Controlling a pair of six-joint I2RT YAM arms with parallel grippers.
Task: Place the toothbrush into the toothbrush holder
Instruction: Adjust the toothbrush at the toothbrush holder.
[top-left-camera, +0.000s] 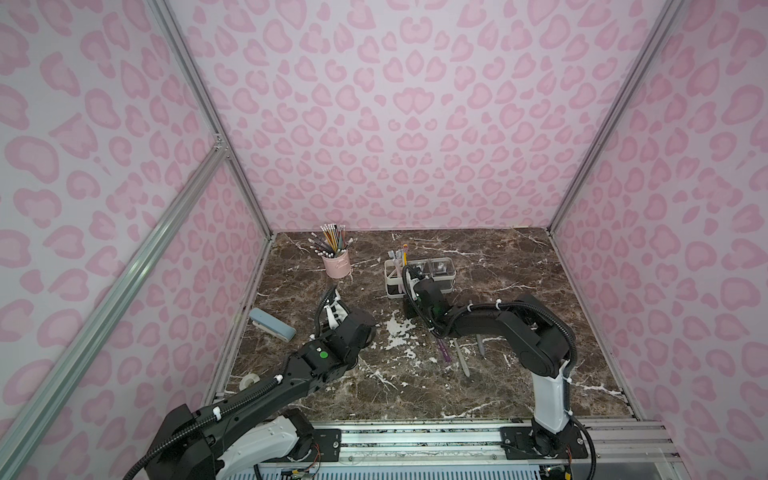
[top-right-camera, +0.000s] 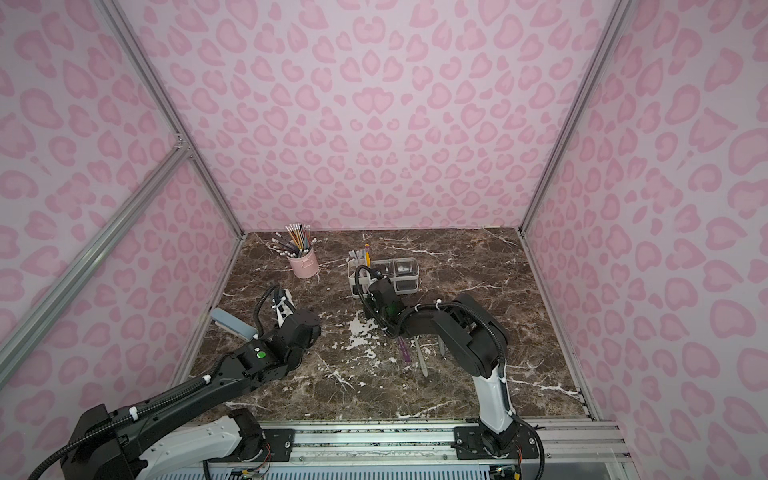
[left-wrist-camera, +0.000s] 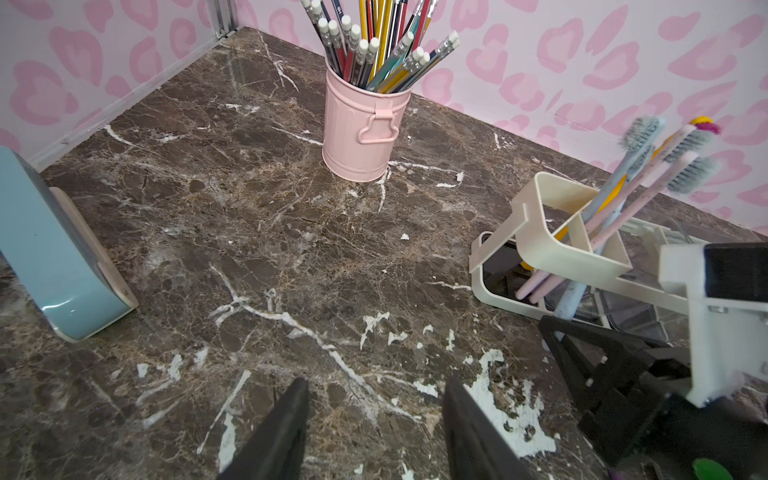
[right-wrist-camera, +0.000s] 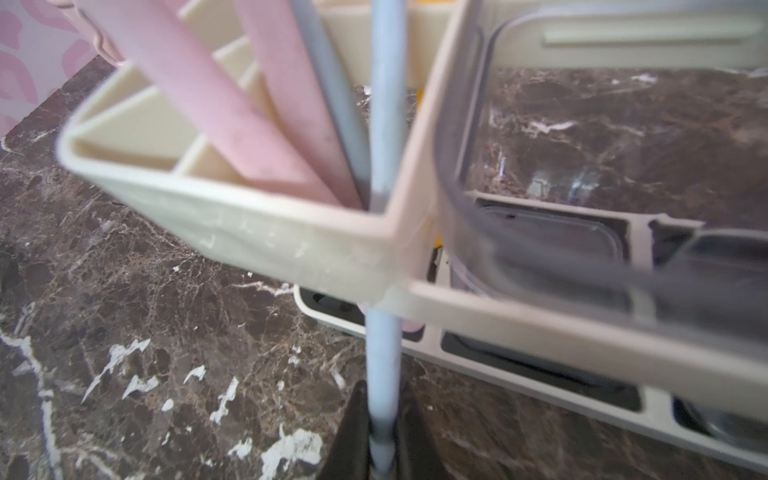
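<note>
Both top views: R arm (top-left-camera: 519, 332) stretched fwd, wrist down at toothbrush holder (top-left-camera: 419, 276). L arm (top-left-camera: 291, 374) bent, low over marble table (top-left-camera: 415, 395).
L wrist: left gripper (left-wrist-camera: 376, 388) jaws apart, empty.
R wrist: right gripper (right-wrist-camera: 382, 415) clamped on blue toothbrush (right-wrist-camera: 384, 124), handle passing thru holder's slot section.

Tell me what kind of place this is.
Probably a staged robot test booth, not a real bathroom: pink heart-spotted wall panels in silver aluminium framing, a brown marble-look tabletop, and two black robot arms bolted to a metal rail.
</note>
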